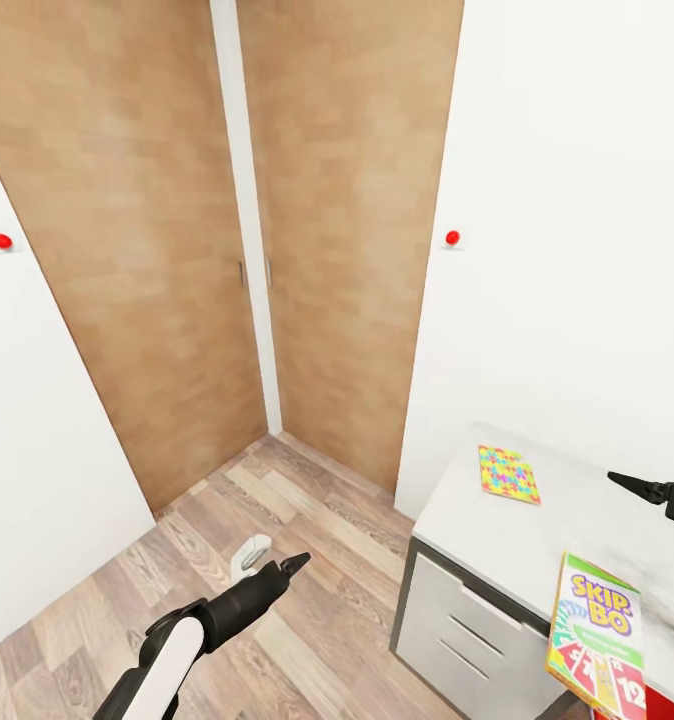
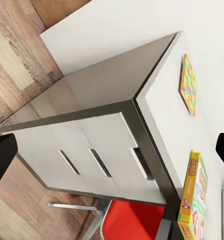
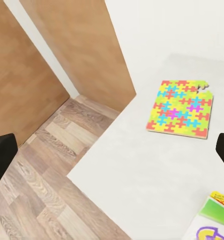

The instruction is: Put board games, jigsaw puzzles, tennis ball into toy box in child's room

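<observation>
A multicoloured jigsaw puzzle (image 1: pixel 508 474) (image 2: pixel 188 84) (image 3: pixel 181 108) lies flat near the far corner of the pale-topped table (image 1: pixel 497 545) (image 2: pixel 164 112) (image 3: pixel 136 175). A Skip-Bo board game (image 1: pixel 597 648) (image 2: pixel 194 202) (image 3: pixel 214 220) rests at the table's front edge, partly overhanging it. My right gripper (image 1: pixel 639 487) (image 3: pixel 114 152) hovers open above the tabletop, right of the puzzle. Out over the wood floor, left of the table, my left gripper (image 1: pixel 273 560) (image 2: pixel 114 152) is open and empty. The toy box, tennis ball and bed are out of view.
Two tall wood closet doors (image 1: pixel 227 250) fill the corner ahead, between white walls. White drawer fronts (image 1: pixel 462 620) (image 2: pixel 92 160) face the wood-plank floor (image 1: pixel 307 560). A red chair (image 2: pixel 136 222) (image 1: pixel 667 705) is tucked under the table.
</observation>
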You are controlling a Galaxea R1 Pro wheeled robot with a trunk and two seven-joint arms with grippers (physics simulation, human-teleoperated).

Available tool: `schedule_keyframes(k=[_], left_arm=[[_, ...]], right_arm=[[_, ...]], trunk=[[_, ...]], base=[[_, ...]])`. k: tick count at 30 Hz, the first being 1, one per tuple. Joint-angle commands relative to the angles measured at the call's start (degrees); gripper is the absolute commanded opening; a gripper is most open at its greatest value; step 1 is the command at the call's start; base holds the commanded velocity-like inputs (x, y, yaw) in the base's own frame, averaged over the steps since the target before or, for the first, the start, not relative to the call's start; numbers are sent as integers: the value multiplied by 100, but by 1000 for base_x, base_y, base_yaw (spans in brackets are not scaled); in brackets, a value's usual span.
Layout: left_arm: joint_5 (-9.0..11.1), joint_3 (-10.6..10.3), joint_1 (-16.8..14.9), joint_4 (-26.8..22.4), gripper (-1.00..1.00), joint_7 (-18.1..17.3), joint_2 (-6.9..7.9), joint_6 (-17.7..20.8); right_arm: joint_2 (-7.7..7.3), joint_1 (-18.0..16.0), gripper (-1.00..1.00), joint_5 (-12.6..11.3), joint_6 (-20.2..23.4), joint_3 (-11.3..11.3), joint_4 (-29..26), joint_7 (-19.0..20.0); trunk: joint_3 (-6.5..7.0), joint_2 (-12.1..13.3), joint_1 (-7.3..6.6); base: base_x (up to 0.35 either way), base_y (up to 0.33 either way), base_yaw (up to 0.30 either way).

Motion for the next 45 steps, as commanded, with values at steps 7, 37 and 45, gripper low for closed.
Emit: schedule_keyframes(k=[7,37,45], left_arm=[[8,-2,-4,-2,100,-10,5,15],[13,3,-6,-2,100,-13,6,15],[16,4,-5,-2,100,-15,7,15]], right_arm=[[-3,-7,100,-20,40,-18,0,0],[-3,-15,100,-26,56,-13,4,-169],[-5,-15,100,-26,57,-9,4,-174]], trunk=[[-8,-12,5],[11,-12,5],[26,-12,5]], base=[[111,207,-148],[129,265,-269],[123,292,-284]])
